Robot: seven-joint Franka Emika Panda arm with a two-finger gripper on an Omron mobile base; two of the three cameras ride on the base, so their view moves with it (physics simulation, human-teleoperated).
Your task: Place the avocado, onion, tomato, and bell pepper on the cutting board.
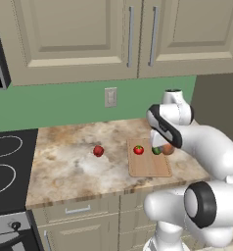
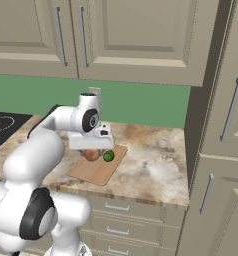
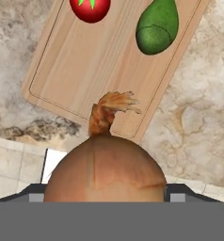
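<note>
In the hand view the brown onion [image 3: 104,169] fills the space between the fingers of my gripper [image 3: 107,195], which is shut on it just above the near edge of the cutting board [image 3: 85,70]. The tomato [image 3: 90,8] and the avocado [image 3: 156,28] lie on the board's far end. From the left base view, the onion [image 1: 168,149] hangs beside the avocado [image 1: 156,150], and the tomato [image 1: 138,150] rests on the board [image 1: 148,169]. The bell pepper [image 1: 98,151] sits on the counter, left of the board. The right base view has the gripper [image 2: 93,145] over the onion [image 2: 92,155].
A black stove top [image 1: 6,162] borders the counter on the left. Upper cabinets hang above, and a wall outlet [image 1: 110,96] sits on the green backsplash. A tall cabinet [image 2: 221,150] closes off the counter's right end. Bare counter [image 1: 64,166] lies around the bell pepper.
</note>
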